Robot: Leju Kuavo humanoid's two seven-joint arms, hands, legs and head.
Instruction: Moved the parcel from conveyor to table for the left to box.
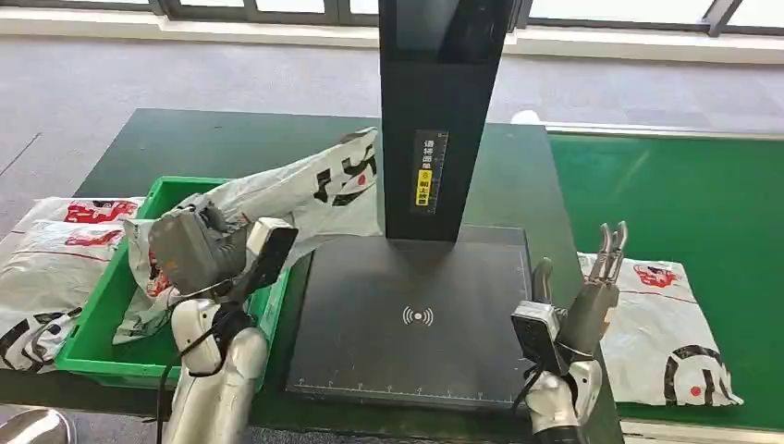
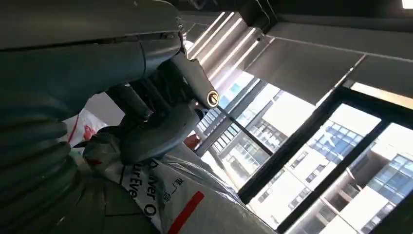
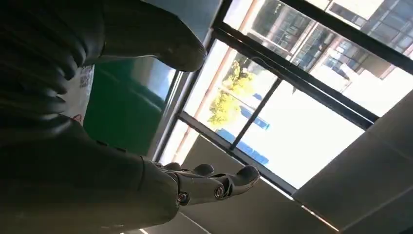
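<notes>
Boxing step: my left hand [image 1: 199, 248] grips the parcel [image 1: 305, 190] over the green box [image 1: 97, 319] and should next lower and release it; my right hand [image 1: 592, 291] hangs unclenched beside the conveyor [image 1: 684, 185].

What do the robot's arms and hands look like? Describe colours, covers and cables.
Both arms are silver, rounded shells with black cables at the wrists. The left hand has a grey ribbed cover and a thick grey thumb. The right hand has dark grey metallic fingers. A black-and-white camera box sits at each wrist.
</notes>
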